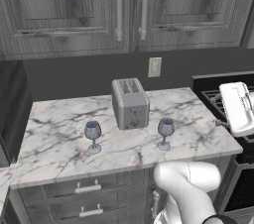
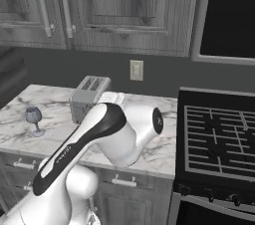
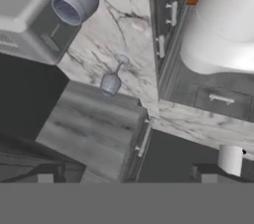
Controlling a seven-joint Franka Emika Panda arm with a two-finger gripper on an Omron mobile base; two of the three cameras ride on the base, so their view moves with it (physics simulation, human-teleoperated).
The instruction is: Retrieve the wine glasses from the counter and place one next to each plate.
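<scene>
two wine glasses stand upright on the table (image 1: 59, 134): the right glass (image 1: 165, 132) at the toaster's (image 1: 130, 103) four o'clock, the left glass (image 1: 93, 136) at its eight o'clock. whether the jaws are released or clenched, i cannot tell.

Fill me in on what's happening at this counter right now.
A white robot arm is at a marble counter, and nothing has been picked up yet. Two wine glasses stand upright on it, one left of the toaster and one to its right, both near the front edge. The gripper hangs above the counter holding nothing; whether it is open is hard to tell. A stove sits to the right.
</scene>
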